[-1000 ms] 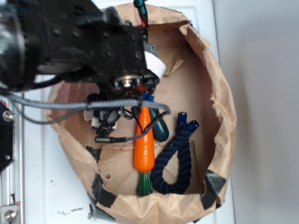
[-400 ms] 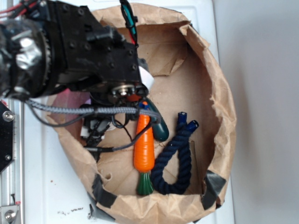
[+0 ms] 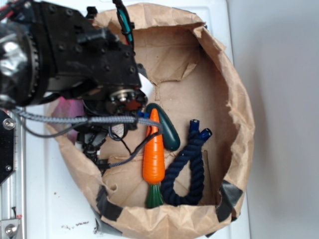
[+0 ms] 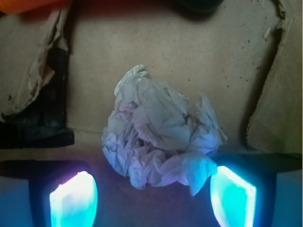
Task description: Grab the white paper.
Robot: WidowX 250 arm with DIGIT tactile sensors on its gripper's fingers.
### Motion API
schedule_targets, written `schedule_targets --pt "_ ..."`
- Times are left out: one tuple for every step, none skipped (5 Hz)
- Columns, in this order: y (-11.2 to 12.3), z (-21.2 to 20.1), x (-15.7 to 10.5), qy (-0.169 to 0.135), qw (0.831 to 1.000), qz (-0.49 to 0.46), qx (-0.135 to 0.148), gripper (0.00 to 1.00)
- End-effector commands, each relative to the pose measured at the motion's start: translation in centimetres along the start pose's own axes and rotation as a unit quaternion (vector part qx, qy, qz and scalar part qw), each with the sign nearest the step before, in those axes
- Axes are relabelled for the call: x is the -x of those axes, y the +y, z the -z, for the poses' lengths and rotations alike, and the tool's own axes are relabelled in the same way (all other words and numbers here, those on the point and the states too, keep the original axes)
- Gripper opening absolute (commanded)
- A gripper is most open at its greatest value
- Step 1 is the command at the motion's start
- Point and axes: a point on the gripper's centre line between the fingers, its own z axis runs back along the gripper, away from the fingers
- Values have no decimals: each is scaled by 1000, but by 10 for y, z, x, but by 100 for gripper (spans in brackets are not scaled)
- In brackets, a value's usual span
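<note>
In the wrist view the white paper (image 4: 158, 127) is a crumpled off-white wad lying on the brown bag floor. My gripper (image 4: 154, 178) is open, and the wad's lower edge reaches in between the two glowing fingertips. The left pad (image 4: 73, 203) stands well clear of the wad. Its lower right corner lies close to the right pad (image 4: 233, 196), and I cannot tell whether they touch. In the exterior view the black arm (image 3: 75, 55) covers the left side of the bag and hides the white paper.
Everything lies inside a wide brown paper bag (image 3: 234, 99) with rolled-down walls. An orange carrot (image 3: 154, 154), a dark green object (image 3: 168, 132) and a navy rope (image 3: 187, 172) lie right of the arm. Black tape (image 4: 38, 127) runs along the bag floor left of the wad.
The arm has moved left across the bag, away from the carrot, and the white patch near its wrist still shows.
</note>
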Motion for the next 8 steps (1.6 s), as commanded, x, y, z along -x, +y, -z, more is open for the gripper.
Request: schedule_targets --pt "4 -16 -17 -34 999 -9 -7 100" --pt "5 -15 -24 -26 999 -42 -5 100" --pt "5 -15 -24 -26 999 -42 -5 100" --pt "5 -15 -24 -26 999 -42 -5 100" --pt "5 -15 -24 -26 999 -42 -5 100" --pt "6 -4 -32 -37 998 -41 -24 100" --pt "4 10 -40 -27 998 -41 -40 100" --pt "1 9 -39 -40 997 -35 -48 99"
